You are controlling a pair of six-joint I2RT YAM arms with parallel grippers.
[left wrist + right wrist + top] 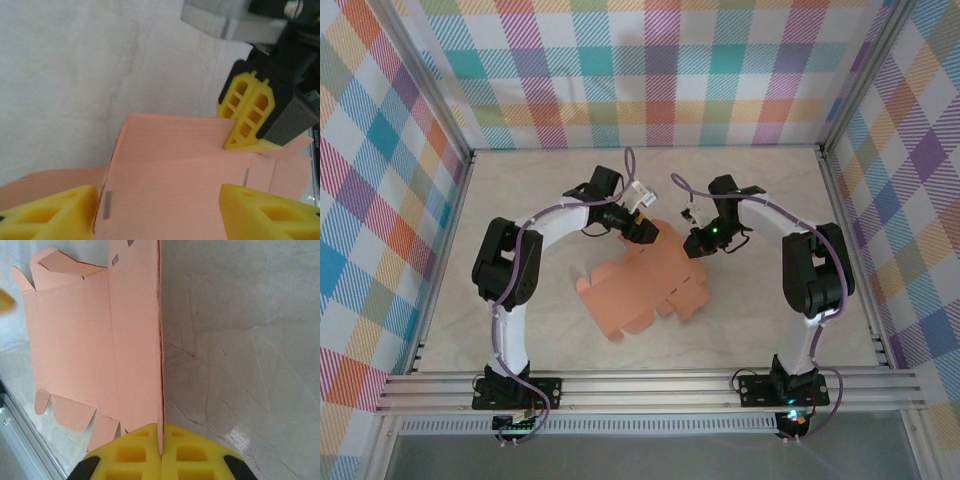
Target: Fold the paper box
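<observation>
Nearest, the paper box lies as a mostly flat sheet mid-tabletop, its far edge hidden beneath the arms. Beyond, the right hand is pressed together, pinching one upturned panel's edge. The left hand is spread astride the card, its fingers cut off by the wrist view's lower border.

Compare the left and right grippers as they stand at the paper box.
The right gripper is shut, pinching the edge of a raised panel of the paper box; the left gripper is open, fingers spread wide. The right gripper holds card; the left gripper hangs over it unclamped. Both have yellow fingers and sit at the sheet's far side.
</observation>
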